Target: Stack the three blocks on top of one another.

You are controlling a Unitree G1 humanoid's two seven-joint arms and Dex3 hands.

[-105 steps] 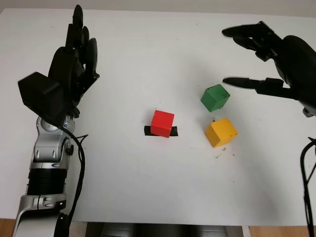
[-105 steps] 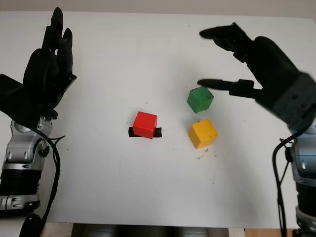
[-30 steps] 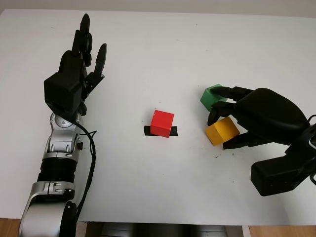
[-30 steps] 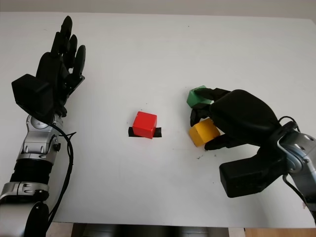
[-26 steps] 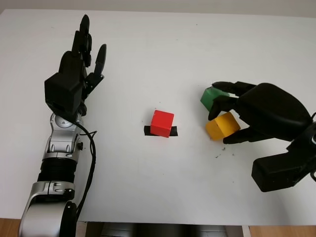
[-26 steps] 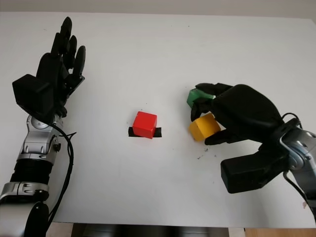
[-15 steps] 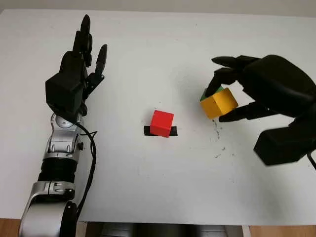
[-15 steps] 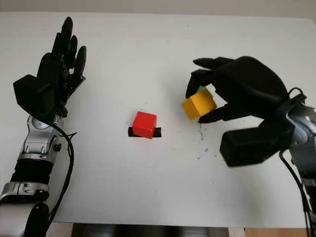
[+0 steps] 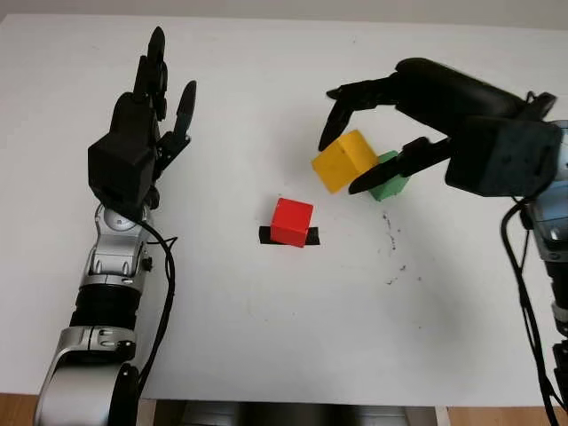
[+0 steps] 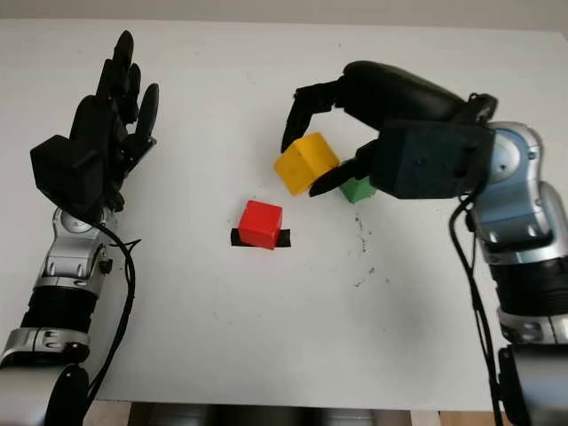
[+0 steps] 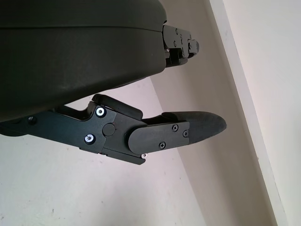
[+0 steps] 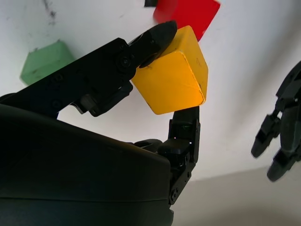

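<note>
Near the middle of the tabletop (image 9: pixel 266 355), sitting on a tape strip (image 9: pixel 265 235): the central block (image 9: pixel 292 221). Raised off the tabletop just behind and to the right of it, pinched in the right hand (image 9: pixel 444 98) (reaching in from the right edge): the held block (image 9: pixel 344 161). Further right, partly hidden behind that one, down on the tabletop: the third block (image 9: pixel 390 185). Over toward the left edge, well apart from all three: the left hand (image 9: pixel 133 142), open.

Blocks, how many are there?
3. The yellow block is held up in the right robot hand, the green block sits behind it, and the red block is mid-table.
</note>
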